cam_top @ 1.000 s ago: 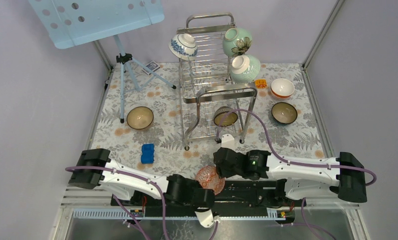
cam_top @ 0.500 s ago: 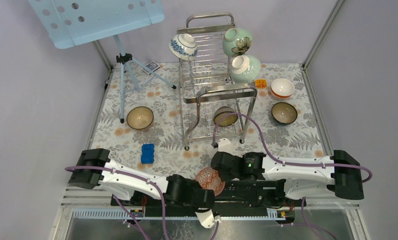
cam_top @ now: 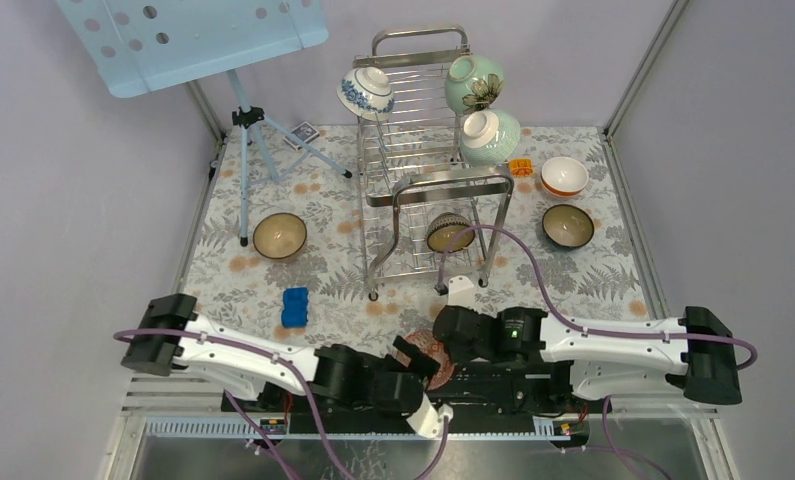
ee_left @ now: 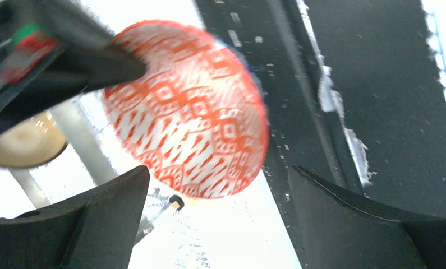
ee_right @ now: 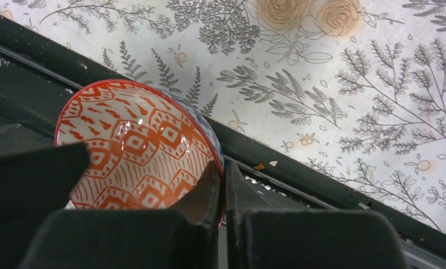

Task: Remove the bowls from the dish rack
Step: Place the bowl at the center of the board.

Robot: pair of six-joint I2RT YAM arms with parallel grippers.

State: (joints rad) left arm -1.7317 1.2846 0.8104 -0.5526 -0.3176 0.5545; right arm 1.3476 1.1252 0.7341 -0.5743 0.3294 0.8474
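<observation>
Released since a second ago by left gripper point(ee_left: 216, 179), jaws now spread wide either side of red-patterned bowl point(ee_right: 133, 148); pinched at the rim by right gripper point(ee_right: 223, 179), closed tight to take the handover. Hangs tilted at 6 o'clock, well apart from dish rack point(cam_top: 428, 180) at 12 o'clock.

A blue sponge point(cam_top: 295, 306) lies on the floral cloth point(cam_top: 593, 275), the pale blue tripod stand point(cam_top: 193, 35) farther back.

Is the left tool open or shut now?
The left tool is open: its fingers stand wide apart in the left wrist view, not closed on the red-patterned bowl, whose rim the right tool pinches.
</observation>
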